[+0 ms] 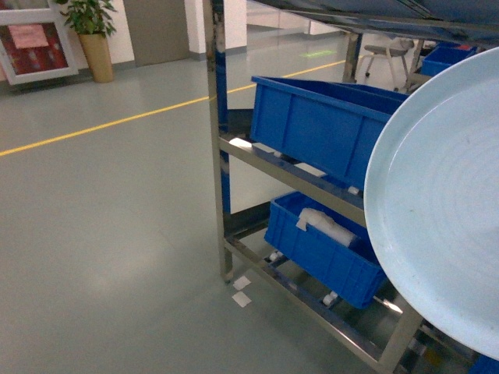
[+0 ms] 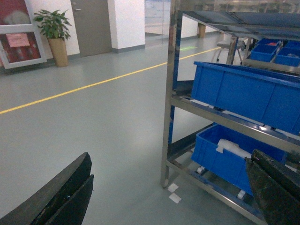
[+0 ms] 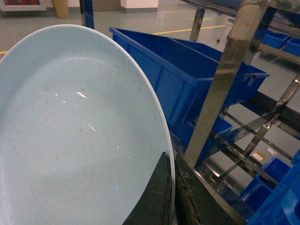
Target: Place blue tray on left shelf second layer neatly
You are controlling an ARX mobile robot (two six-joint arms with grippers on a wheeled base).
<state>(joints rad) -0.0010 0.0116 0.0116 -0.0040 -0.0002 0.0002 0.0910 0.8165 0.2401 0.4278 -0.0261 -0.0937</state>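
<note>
Two fingers (image 3: 161,197) astride blue tray (image 3: 70,131) rim

Right hand (image 3: 174,199) pinching blue tray (image 3: 70,136) rim

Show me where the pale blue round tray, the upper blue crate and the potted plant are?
blue tray (image 1: 444,210), head view, middle of its face.
upper blue crate (image 1: 312,128), head view, its front wall.
potted plant (image 2: 58,49), left wrist view, its tan pot.

Left pincer (image 2: 168,197) agape, right pincer (image 3: 172,197) clamped.
</note>
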